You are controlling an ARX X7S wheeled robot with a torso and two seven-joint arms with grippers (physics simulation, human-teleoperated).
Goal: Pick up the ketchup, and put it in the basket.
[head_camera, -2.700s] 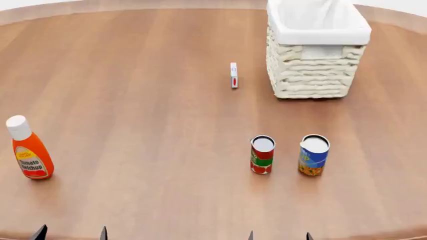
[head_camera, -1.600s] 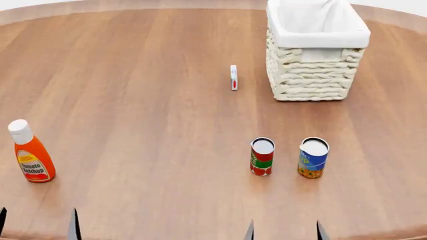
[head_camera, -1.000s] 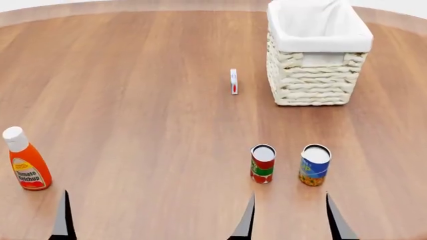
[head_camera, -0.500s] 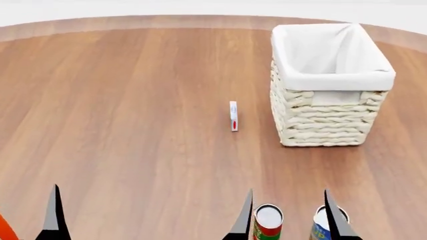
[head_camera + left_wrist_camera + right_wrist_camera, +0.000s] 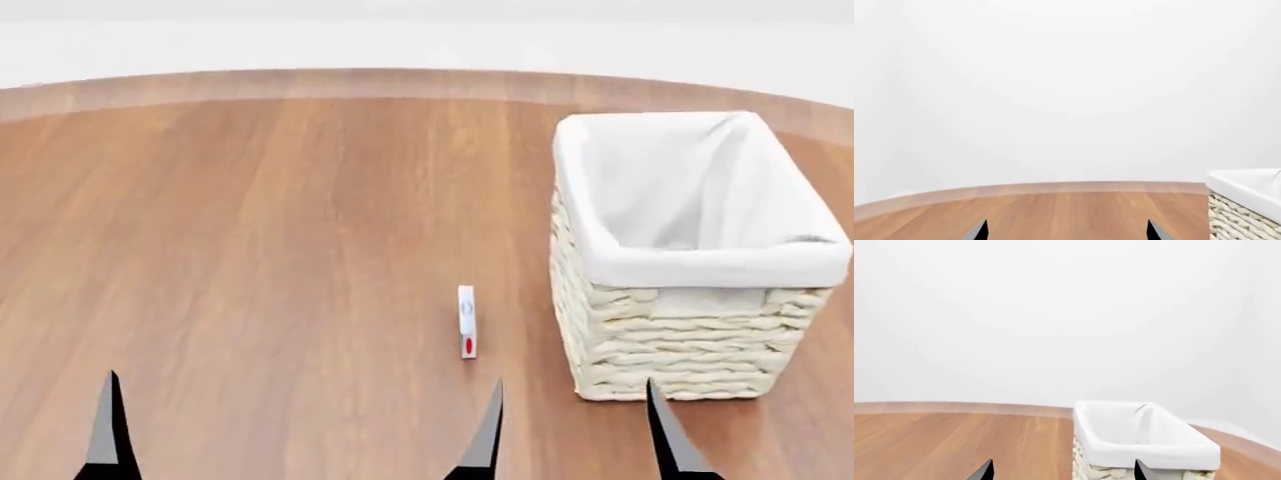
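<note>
Your head view looked down on a round wooden worktop [image 5: 267, 250] with the basket [image 5: 694, 330] at about 3 o'clock of the picture's middle, its white liner folded over the rim and its woven wall facing you. A small white-and-red box [image 5: 466, 321] stood upright on the wood just beside the basket, toward 9 o'clock from it, apart from the wicker. The ketchup was in none of your three views, so where it stood could not be told from them. At the near edge, around 6 o'clock, your right gripper [image 5: 577, 435] showed two dark pointed fingers [image 5: 483, 440] standing well apart, with bare wood between them and nothing held. Of your left gripper [image 5: 1066, 231] the head view showed only one finger, toward 7 o'clock; its wrist view showed both tips spread wide over the wood, gripping nothing. That left wrist view took in mostly white wall, the worktop's curved far edge, and a corner of the basket at the side. Your right wrist view showed the same spread pair of tips, with the basket beyond them, one tip lined up with its near woven wall. Neither gripper touched the basket or the box.
</note>
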